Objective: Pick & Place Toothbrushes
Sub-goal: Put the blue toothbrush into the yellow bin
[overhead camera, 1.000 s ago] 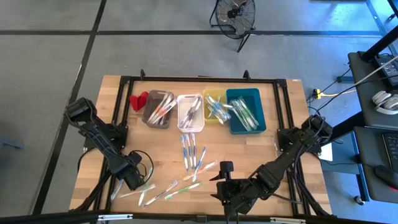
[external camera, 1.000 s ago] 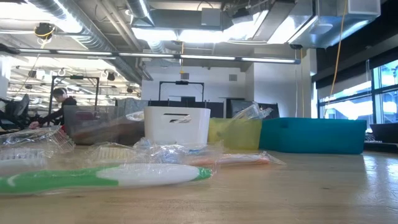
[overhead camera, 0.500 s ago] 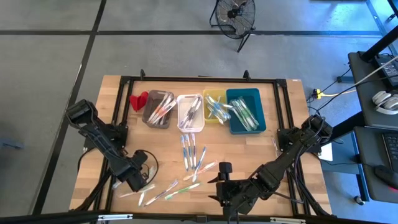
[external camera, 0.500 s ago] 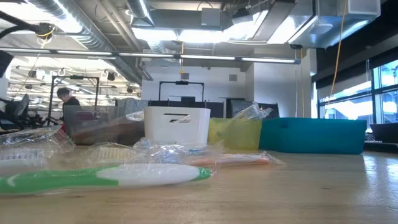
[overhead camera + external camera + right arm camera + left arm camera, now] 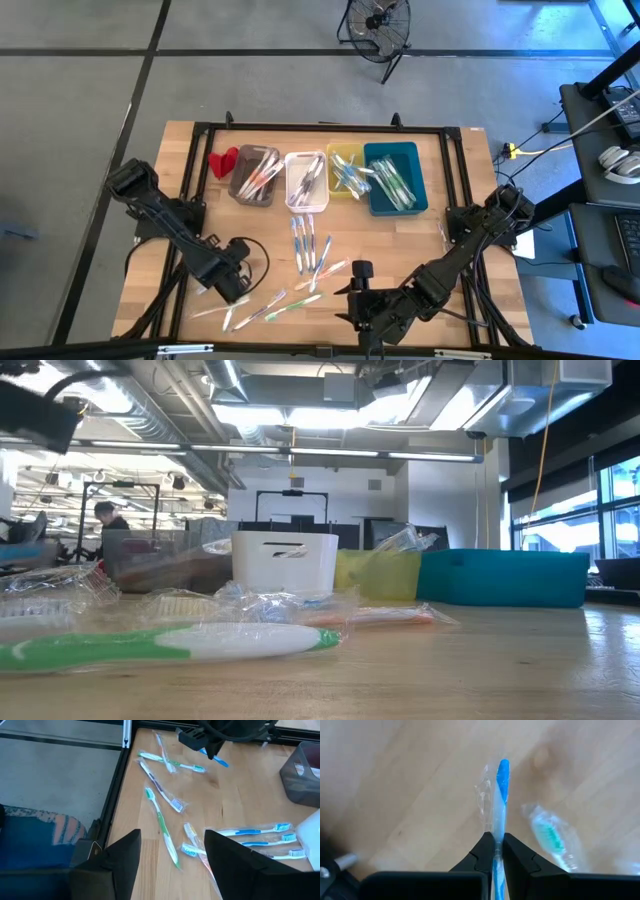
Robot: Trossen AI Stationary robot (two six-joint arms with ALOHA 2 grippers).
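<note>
Wooden table (image 5: 470,215); four bins (image 5: 330,177) in far row, toothbrushes inside. Right gripper (image 5: 172,865) near edge, centre, jaws wide, empty. Left gripper (image 5: 495,851) near-left, clamped on blue toothbrush (image 5: 501,790), apparently lifted. Loose toothbrushes (image 5: 310,245) mid-table.

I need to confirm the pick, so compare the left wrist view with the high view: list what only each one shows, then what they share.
Only the left wrist view: the left gripper shut on a blue-and-white plastic-wrapped toothbrush, held clear above the wood.

Only the high view: the four rectangular bins, grey, white, yellow and teal, the small red object, and the right gripper waiting open at the near edge.

Both: the wooden table and a loose green wrapped toothbrush.
</note>
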